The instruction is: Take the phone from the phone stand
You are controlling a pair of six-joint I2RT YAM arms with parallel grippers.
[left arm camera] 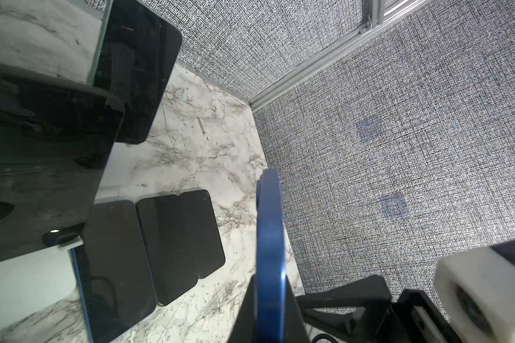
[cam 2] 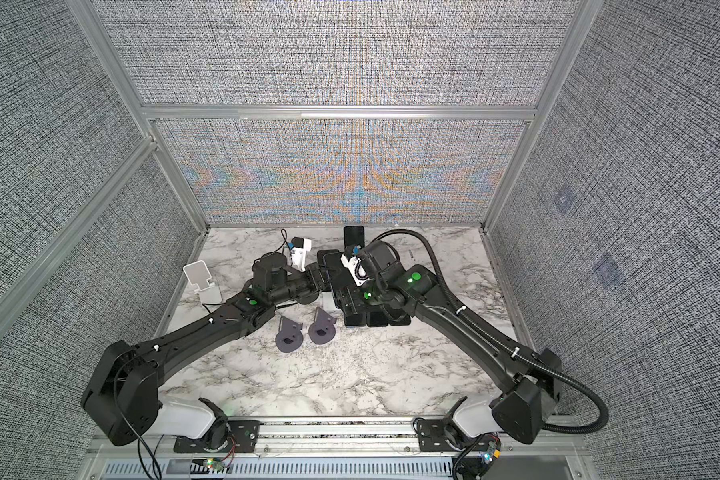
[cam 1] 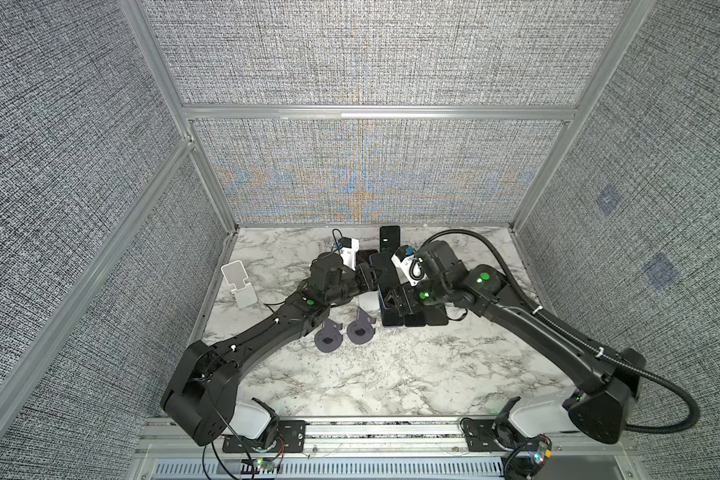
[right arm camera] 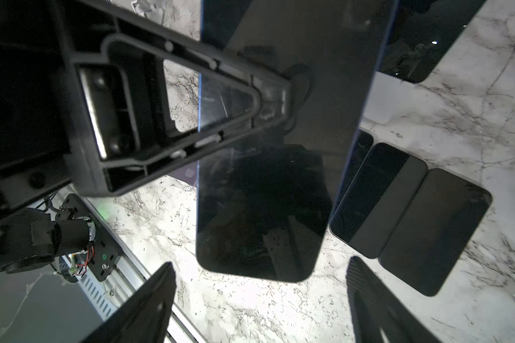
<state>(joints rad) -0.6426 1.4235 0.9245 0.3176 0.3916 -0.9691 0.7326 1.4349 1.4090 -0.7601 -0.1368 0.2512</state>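
Handover step, seemingly: blue phone (cam 1: pixel 383 266) clamped edge-on in left gripper (cam 1: pixel 368 279); right gripper (right arm camera: pixel 259 261), jaws apart, straddling its end at 5 o'clock. Next, probably: closing squarely before release.

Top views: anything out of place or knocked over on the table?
Nothing spilled or broken. Two grey stands sit empty near the middle of the table, maybe tipped over; cannot tell. The left gripper clamps a blue-edged phone by one long edge; the right gripper is open at its end.
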